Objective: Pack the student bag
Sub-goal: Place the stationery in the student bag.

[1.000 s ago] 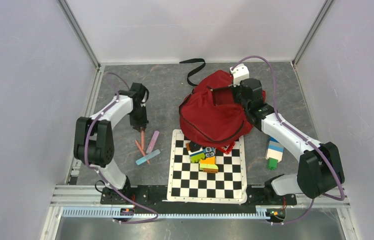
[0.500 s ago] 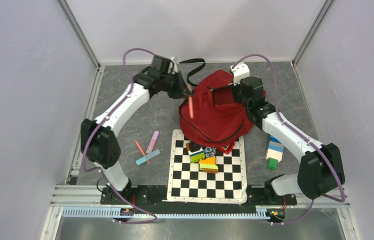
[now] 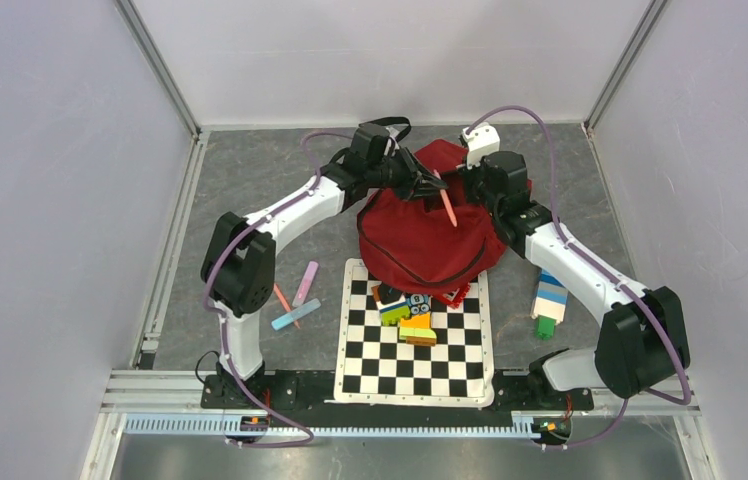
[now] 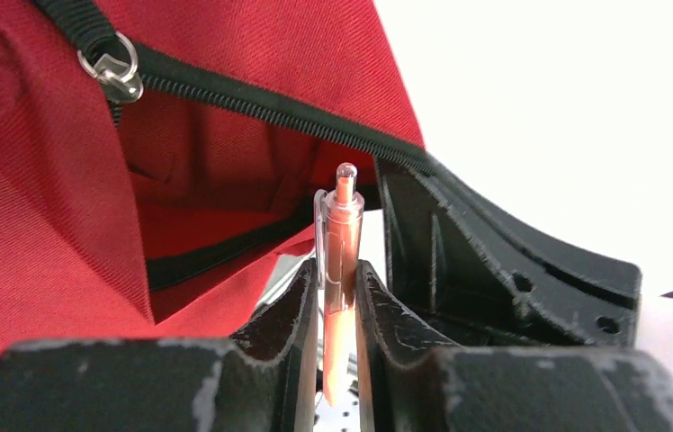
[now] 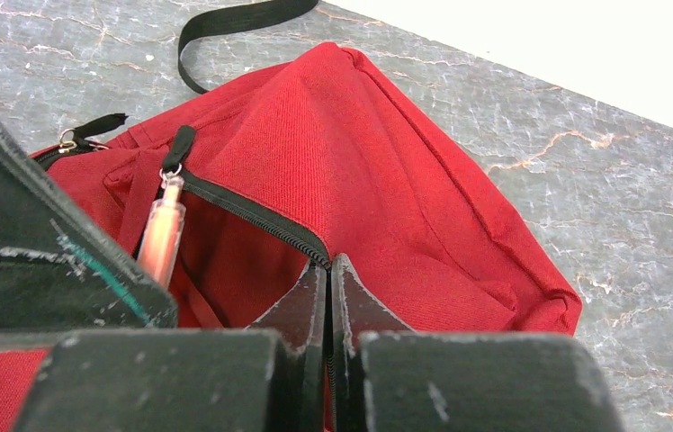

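The large dark red fabric student bag (image 3: 420, 245) lies near the worktop's far edge, centrally. The left tool (image 4: 337, 274) clamps a slim translucent orange pen (image 4: 343, 220) near its open zipper mouth; the right tool (image 5: 328, 270) pinches the zipper rim.

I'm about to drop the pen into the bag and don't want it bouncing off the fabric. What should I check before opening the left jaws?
1. Pen clamped between the left jaws: ok.
2. Right jaws shut on the zipper edge of the student bag, holding its mouth open: ok.
3. Pen over the mouth, not the outer fabric: not yet; its lower end is over the front fabric.
4. Zipper pull clear of the pen: cannot tell; they overlap in the right wrist view.
5. Room inside the bag: cannot tell; the interior is in shadow.
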`<state>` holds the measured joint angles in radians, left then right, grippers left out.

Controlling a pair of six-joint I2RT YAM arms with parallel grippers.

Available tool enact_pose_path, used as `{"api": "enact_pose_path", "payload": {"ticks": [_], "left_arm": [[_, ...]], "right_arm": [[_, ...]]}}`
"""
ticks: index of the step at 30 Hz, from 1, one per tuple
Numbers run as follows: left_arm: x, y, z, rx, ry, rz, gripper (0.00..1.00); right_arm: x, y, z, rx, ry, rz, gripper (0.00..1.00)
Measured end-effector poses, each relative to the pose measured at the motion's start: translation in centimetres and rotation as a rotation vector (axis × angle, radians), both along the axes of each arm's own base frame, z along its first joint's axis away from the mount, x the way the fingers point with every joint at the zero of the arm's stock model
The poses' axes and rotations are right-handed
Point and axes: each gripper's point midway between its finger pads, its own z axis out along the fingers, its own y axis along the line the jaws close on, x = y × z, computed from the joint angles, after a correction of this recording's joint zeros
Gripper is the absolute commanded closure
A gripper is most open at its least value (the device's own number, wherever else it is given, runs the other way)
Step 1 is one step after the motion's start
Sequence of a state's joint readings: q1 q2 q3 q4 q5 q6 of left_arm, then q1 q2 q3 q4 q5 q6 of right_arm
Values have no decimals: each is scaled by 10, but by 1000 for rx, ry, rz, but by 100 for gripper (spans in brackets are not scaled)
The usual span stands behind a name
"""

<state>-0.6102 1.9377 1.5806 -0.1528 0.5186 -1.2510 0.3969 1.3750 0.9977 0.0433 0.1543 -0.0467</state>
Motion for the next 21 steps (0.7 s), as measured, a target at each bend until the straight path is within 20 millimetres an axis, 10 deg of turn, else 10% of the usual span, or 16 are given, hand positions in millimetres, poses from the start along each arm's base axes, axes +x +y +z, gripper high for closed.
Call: {"api": "enact_pose_path", "payload": {"ticks": [21], "left_arm": [[-2, -17, -32, -104, 168, 115, 98]], "right_arm": [[3, 5, 15, 34, -12, 6, 100]]}}
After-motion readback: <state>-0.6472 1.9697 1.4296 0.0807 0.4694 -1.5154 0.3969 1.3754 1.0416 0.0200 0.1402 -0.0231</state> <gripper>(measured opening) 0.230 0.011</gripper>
